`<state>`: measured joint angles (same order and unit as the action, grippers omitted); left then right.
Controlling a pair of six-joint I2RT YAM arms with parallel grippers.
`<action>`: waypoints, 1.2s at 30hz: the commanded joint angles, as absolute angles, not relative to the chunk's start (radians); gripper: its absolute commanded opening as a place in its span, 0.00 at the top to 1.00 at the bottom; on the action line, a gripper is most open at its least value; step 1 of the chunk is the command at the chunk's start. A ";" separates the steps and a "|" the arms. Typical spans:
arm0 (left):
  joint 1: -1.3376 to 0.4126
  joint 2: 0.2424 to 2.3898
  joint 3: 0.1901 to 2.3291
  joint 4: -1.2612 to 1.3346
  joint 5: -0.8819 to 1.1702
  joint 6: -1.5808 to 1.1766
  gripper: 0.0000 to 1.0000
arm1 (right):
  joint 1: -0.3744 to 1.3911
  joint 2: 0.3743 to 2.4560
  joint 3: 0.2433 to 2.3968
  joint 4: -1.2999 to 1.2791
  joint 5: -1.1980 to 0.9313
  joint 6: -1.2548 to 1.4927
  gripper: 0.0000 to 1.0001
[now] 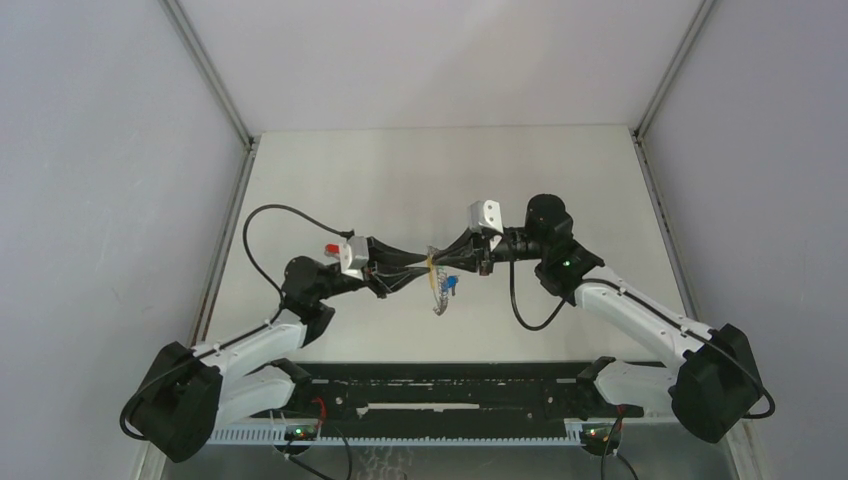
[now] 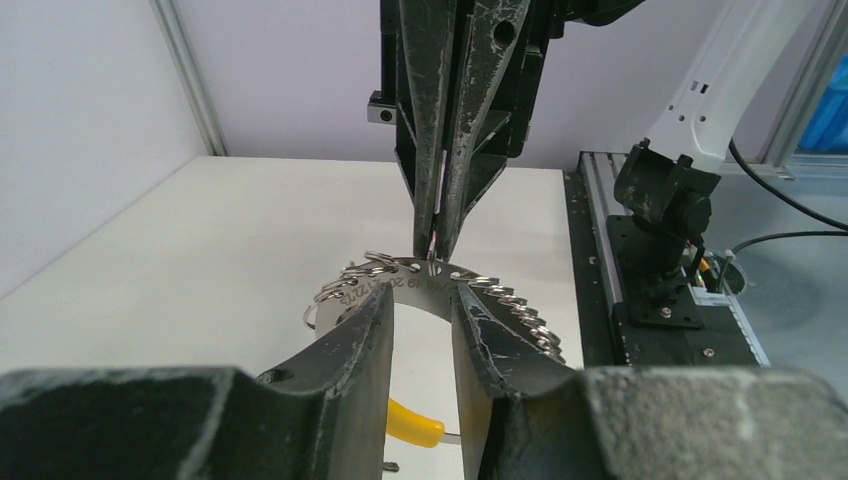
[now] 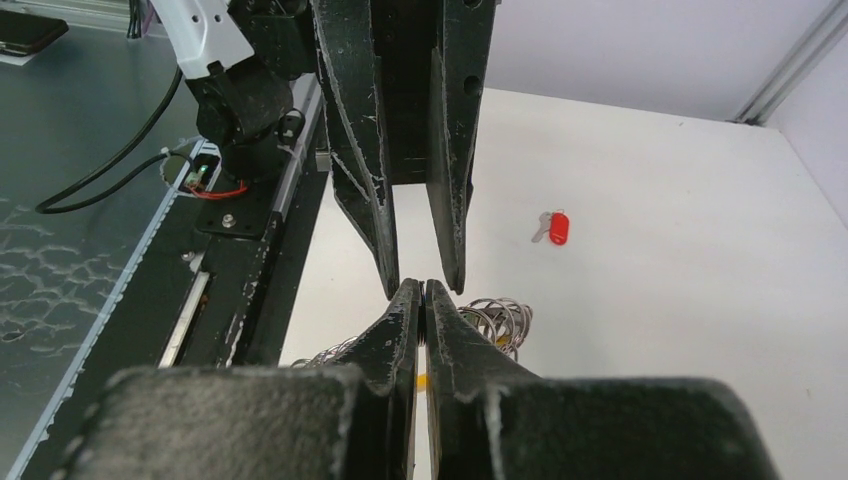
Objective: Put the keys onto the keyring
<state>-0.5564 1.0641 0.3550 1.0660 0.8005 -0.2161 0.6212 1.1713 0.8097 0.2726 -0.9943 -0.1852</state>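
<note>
2 grippers meet tip to tip over the middle of the desk (image 1: pixel 400 170), w/ the keyring held up off the surface btwn them. The R gripper (image 2: pixel 434 248) comes down from the top of the L wrist view, fingers pressed tight together and pinching the top edge of the keyring (image 2: pixel 385 285), a thin curved metal band w/ small engraved text. The L gripper (image 2: pixel 420 300) faces it from the bottom of that view, fingers part-way spread w/ a clear gap btwn them. The band arches across just past both tips; can't tell if they touch it. In the R wrist view the closed R tips sit btwn the L gripper's two spread tips. A silvery chain (image 2: pixel 520 312) runs off the band's right end in the L wrist view, and in the top view it hangs in a loop below the two grippers. The yellow tab (image 2: pixel 415 423) shows lower down, under the band and btwn the L fingers. The red key (image 3: pixel 558 228) lies flat on the desk by itself, well apart from the keyring; in the top view it's on the L arm's side, near that wrist. The blue key (image 1: pixel 453 285) is a small blue speck just beside the hanging chain, under the R gripper. It's too small to tell whether it's on the ring or on the desk.
</note>
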 commanded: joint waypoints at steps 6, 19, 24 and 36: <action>-0.572 1.055 0.417 1.077 0.845 -0.186 0.70 | 0.643 1.176 0.875 0.264 -1.023 -0.224 1.00; -0.594 1.074 0.438 1.064 0.863 -0.193 0.75 | 0.663 1.204 0.909 0.205 -1.021 -0.258 1.00; -0.593 1.068 0.422 1.065 0.815 -0.232 0.66 | 0.664 1.195 0.910 0.193 -0.986 -0.264 1.00; -0.594 1.061 0.397 1.065 0.793 -0.239 0.86 | 0.672 1.194 0.911 0.158 -1.016 -0.299 1.00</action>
<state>-0.5888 1.0733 0.3706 1.0180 0.8143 -0.2348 0.6563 1.2037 0.8646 0.1623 -0.9901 -0.2749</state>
